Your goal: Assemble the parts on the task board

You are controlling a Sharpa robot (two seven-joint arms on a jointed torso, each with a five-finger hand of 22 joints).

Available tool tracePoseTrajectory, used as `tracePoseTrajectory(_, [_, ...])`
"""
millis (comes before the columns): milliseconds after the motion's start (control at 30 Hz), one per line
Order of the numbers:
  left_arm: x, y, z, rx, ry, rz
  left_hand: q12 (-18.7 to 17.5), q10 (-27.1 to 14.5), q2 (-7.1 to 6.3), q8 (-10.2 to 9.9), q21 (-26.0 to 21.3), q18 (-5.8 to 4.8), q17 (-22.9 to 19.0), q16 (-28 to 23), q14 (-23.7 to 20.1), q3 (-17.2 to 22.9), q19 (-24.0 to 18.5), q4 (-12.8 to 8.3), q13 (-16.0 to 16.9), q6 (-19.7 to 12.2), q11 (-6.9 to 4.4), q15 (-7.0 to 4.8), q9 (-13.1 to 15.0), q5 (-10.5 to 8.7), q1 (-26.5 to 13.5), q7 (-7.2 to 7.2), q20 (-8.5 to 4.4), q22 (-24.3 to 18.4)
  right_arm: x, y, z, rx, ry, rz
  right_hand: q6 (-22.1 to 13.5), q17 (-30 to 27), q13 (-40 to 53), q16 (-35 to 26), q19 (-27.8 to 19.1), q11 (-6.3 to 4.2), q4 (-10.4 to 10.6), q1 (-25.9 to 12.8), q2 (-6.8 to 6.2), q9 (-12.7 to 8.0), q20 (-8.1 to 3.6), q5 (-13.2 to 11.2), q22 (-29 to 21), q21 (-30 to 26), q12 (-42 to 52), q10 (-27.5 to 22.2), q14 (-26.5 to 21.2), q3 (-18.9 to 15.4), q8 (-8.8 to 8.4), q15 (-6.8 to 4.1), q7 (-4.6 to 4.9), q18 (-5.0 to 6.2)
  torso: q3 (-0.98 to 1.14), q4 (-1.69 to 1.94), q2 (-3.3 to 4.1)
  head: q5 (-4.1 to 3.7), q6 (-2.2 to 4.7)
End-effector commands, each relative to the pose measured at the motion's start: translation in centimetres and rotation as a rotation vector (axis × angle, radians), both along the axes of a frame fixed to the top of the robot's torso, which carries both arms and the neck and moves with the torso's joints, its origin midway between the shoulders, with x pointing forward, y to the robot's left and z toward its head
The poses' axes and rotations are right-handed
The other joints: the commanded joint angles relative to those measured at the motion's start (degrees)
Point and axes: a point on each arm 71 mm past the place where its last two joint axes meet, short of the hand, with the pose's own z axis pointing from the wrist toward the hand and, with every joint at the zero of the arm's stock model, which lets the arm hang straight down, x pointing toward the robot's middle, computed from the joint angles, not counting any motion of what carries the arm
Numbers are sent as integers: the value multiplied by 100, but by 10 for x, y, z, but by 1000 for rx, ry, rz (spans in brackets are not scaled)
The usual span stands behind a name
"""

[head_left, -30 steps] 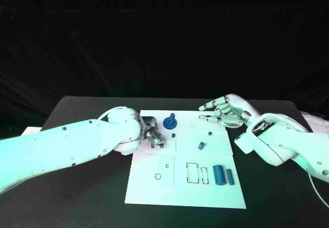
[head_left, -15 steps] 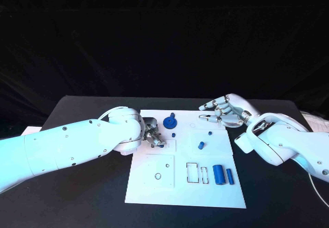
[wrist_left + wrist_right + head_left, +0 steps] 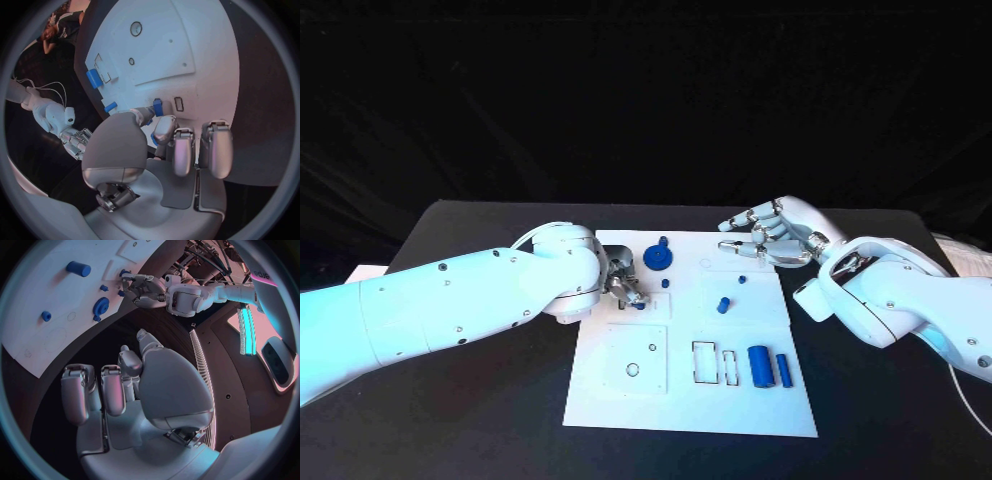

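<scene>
Left robot hand: fingers pinched a small blue part, at the task board's 10 o'clock.
Right robot hand: curled, empty, at 1 o'clock.

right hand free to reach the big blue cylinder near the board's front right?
Probably yes. The right hand holds nothing and hovers over the task board's far right corner. The blue cylinder lies in the open beside a thinner blue bar, nothing over it.

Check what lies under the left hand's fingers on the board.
The left hand sits over the task board; a small blue part shows at its fingertips. Contact is hidden.
</scene>
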Motion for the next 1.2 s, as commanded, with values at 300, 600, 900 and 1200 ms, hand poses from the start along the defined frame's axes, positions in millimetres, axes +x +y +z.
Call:
tracePoseTrajectory(300, [0, 0, -11, 55, 72, 21, 106, 96, -84, -56, 53, -111, 1510, 18, 602, 172, 323, -309, 85, 220, -44, -39, -17, -28, -499, -126, -35, 1059, -1, 2, 0, -2, 1, 18, 36, 448, -6, -26, -30, 14, 10, 29, 17, 8, 6, 25, 607, -31, -32, -40, 378, -37, 3, -15, -6, 67, 8, 0, -1, -11, -15])
tracePoseTrajectory(600, [1, 1, -12, 68, 85, 16, 163, 141, -68, -61, 79, -122, 1510, 18, 602, 58, 352, -271, 138, 319, -69, -58, -16, -23, -628, -158, -54, 1104, -2, 2, 0, -1, 1, 18, 36, 441, -12, -30, -35, 14, 12, 29, 15, 8, 6, 30, 601, -35, -41, -43, 377, -41, 2, -16, -7, 69, 2, 3, -2, -12, -31])
tracePoseTrajectory(900, [2, 0, -12, 67, 83, 17, 217, 192, -36, -66, 103, -133, 1510, 18, 602, -42, 379, -202, 188, 412, -93, -77, -12, -17, -799, -186, -73, 1147, -2, 2, 0, -1, 1, 18, 35, 440, -15, -32, -41, 14, 14, 26, 12, 8, 6, 35, 593, -40, -45, -45, 376, -45, 1, -16, -7, 71, 2, 3, 0, -14, -29])
tracePoseTrajectory(1200, [3, 0, -13, 69, 84, 17, 247, 222, -42, -74, 117, -139, 1510, 18, 602, -150, 394, -116, 218, 477, -103, -86, -8, -21, -979, -199, -83, 1172, -2, 2, 0, 0, 0, 18, 35, 430, -24, -39, -48, 14, 16, 24, 11, 8, 6, 41, 585, -45, -59, -49, 374, -48, 0, -16, -7, 73, 3, 6, -2, -20, -48])
